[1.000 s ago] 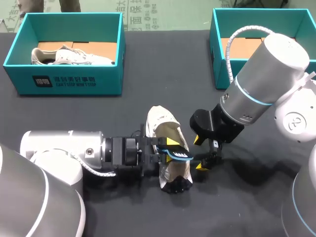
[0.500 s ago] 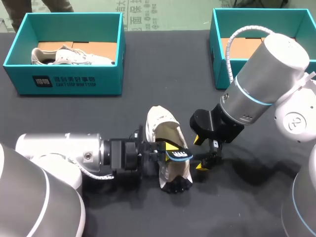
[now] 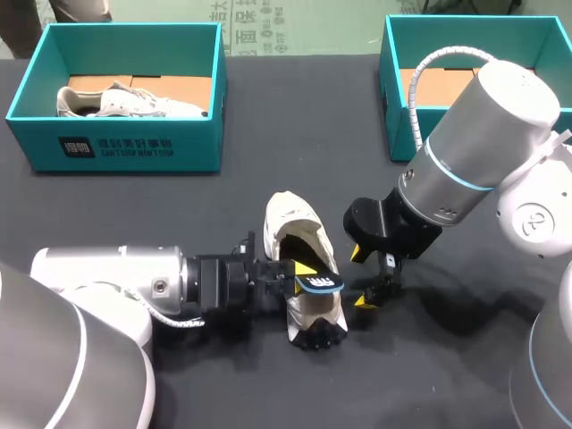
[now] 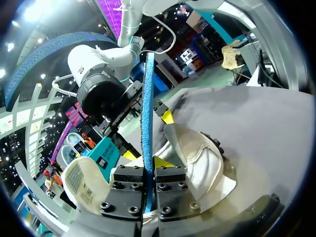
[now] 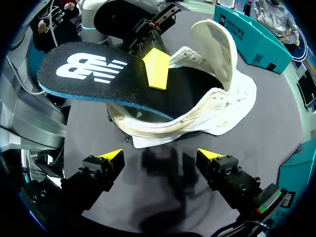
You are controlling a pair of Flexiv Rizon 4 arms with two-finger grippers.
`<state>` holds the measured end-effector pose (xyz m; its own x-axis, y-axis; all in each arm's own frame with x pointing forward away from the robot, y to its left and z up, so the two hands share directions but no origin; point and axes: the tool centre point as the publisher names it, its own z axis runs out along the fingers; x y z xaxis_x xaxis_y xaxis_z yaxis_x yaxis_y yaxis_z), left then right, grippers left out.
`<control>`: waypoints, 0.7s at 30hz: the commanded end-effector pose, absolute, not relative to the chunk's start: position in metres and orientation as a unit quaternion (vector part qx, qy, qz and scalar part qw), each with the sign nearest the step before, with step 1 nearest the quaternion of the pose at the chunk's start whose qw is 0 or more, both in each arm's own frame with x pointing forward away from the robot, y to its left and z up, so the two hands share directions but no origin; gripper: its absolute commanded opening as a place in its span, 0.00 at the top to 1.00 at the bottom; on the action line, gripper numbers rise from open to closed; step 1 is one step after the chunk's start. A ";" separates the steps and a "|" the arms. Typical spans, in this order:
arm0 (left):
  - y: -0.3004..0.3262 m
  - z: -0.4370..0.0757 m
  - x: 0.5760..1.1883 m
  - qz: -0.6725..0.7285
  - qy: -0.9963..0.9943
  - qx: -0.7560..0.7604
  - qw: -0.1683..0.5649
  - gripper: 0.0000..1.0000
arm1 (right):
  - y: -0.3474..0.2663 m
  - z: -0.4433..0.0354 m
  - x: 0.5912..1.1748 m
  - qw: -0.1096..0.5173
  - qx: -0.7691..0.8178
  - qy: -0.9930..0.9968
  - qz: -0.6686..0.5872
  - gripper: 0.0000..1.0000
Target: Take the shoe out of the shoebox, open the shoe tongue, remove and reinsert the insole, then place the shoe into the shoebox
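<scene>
A cream shoe stands upright on the dark table, tongue folded open. My left gripper comes in from the left and is shut on the black insole, which sticks part way out of the shoe's opening. In the left wrist view the insole shows edge-on as a blue strip rising from between the closed fingers of the left gripper. Just right of the shoe, my right gripper hangs open and holds nothing. From the right wrist view the insole and shoe lie ahead of the right gripper.
A teal shoebox at the back left holds a second pale shoe. Another teal shoebox stands at the back right, behind my right arm. Bare dark table lies between the boxes and in front of the shoe.
My left gripper has shut on the insole and drawn back a little to the left, shifting the insole slightly. The right arm has not moved.
</scene>
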<state>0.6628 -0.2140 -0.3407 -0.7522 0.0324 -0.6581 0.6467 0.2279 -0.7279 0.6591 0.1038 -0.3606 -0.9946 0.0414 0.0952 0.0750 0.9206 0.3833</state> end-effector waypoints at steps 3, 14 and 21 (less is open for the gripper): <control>-0.220 -0.349 0.670 -0.563 0.748 0.224 0.270 1.00 | 0.105 -0.362 0.658 0.041 -0.030 -0.979 -0.197 0.00; -0.222 -0.342 0.669 -0.572 0.746 0.216 0.266 0.85 | 0.105 -0.362 0.658 0.041 -0.030 -0.979 -0.197 0.00; -0.224 -0.332 0.663 -0.584 0.737 0.218 0.262 0.78 | 0.105 -0.362 0.658 0.041 -0.030 -0.979 -0.197 0.00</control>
